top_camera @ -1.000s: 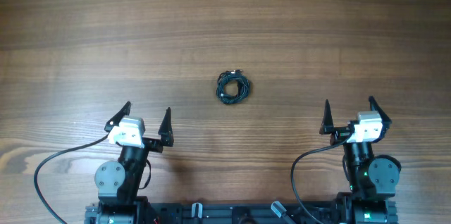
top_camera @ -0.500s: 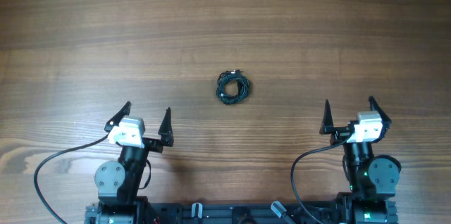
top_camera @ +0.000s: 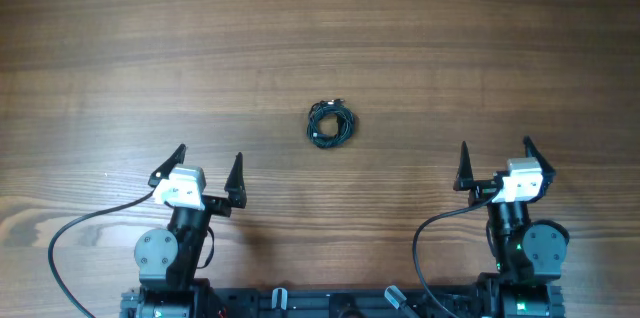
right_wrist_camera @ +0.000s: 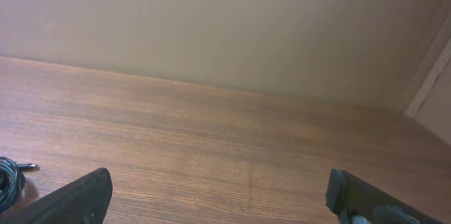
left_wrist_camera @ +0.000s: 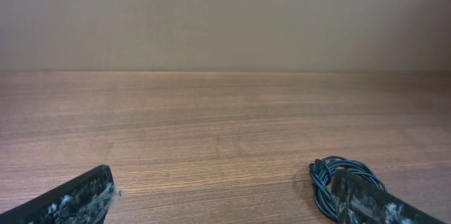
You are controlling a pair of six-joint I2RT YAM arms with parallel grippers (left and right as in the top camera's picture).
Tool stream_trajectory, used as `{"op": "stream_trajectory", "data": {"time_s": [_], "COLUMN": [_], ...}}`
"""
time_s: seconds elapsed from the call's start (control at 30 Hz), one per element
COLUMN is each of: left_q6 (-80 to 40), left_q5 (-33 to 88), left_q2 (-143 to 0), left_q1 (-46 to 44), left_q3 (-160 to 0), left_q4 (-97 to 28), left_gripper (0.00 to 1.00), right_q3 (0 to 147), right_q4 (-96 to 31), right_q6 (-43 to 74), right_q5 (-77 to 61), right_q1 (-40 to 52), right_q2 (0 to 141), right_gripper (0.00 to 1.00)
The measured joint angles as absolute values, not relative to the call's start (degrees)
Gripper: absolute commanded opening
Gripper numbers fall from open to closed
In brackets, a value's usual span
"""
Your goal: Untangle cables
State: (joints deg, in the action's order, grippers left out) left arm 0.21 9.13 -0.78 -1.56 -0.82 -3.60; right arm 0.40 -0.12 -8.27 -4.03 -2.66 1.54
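Note:
The cables (top_camera: pixel 331 123) lie as one small knotted black bundle in the middle of the wooden table. My left gripper (top_camera: pixel 208 164) is open and empty at the near left, well short of the bundle. In the left wrist view the bundle (left_wrist_camera: pixel 331 175) shows partly behind my right finger, with the jaws (left_wrist_camera: pixel 222 199) wide apart. My right gripper (top_camera: pixel 494 158) is open and empty at the near right. In the right wrist view its jaws (right_wrist_camera: pixel 218 192) are apart and the edge of the bundle (right_wrist_camera: pixel 8 176) with a plug end shows at the far left.
Thicker black wires (top_camera: pixel 70 233) loop from each gripper back beside its arm. A plain beige wall (left_wrist_camera: pixel 225 20) stands behind the table's far edge.

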Motion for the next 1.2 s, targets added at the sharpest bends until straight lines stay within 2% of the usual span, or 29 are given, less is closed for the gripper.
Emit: {"op": "stream_trajectory", "data": {"time_s": [1.2], "left_q6": [0.12], "left_q5": [9.08], "left_q2": [-1.69], "left_q1": [-1.56], "left_q3": [-0.82], "left_q4": [-3.6], "left_gripper": [1.0], "right_q3": [0.4], "right_q4": [-0.12], "right_q6": [-8.27], "right_q5": [-4.03], "right_q1": [-2.66], "right_q2": [1.54], "right_gripper": [0.99]}}
